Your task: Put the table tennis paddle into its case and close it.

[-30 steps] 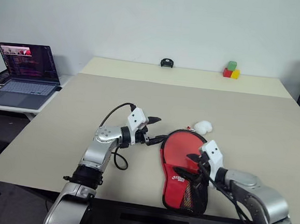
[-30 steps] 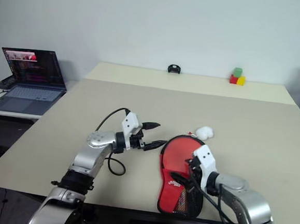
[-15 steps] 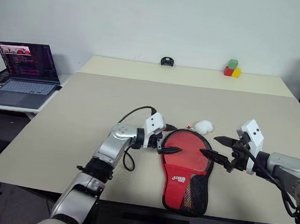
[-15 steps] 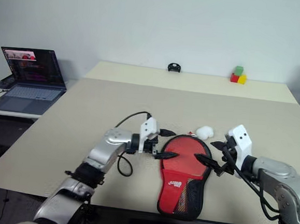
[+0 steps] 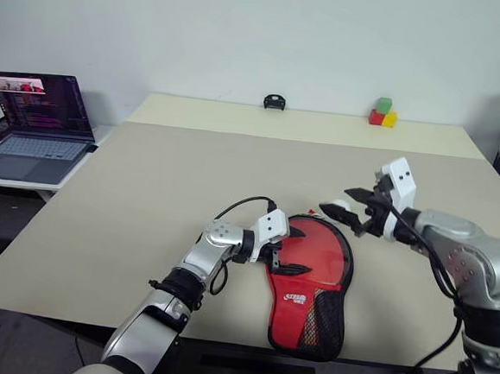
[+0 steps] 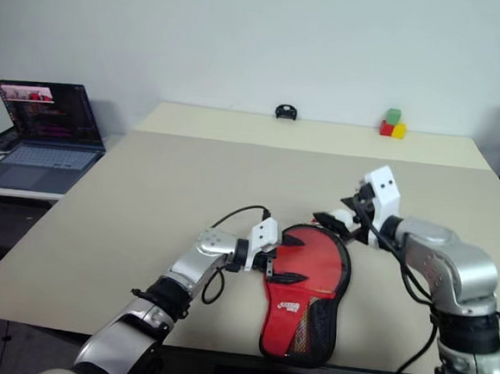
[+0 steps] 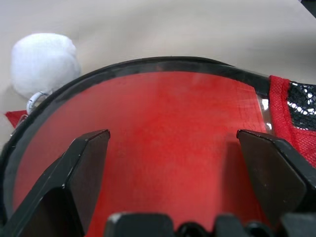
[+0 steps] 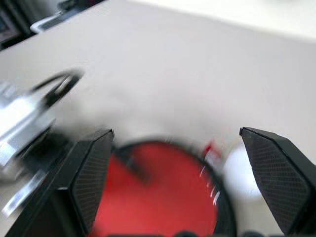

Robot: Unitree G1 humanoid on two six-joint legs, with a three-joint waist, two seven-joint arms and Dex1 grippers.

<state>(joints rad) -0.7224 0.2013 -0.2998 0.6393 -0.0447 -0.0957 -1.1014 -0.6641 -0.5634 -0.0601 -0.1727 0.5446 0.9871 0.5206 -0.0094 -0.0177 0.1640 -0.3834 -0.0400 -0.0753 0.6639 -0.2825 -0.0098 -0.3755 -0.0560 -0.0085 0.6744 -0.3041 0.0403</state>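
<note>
On the beige table [image 5: 145, 196], near its front edge, the case [image 5: 309, 283] lies flat, red side up. The left gripper [image 5: 291, 251] spreads wide over its round end; the right gripper [image 5: 345, 206] hangs wide open above the white charm [image 7: 43, 61].

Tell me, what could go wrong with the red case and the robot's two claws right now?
1. The left gripper is open right at the edge of the red case. Nothing is pinning the case down, so a push there could slide it across the table.
2. The white charm lies beside the round end of the case. The open right gripper hovers over that spot and might snag it coming down.
</note>
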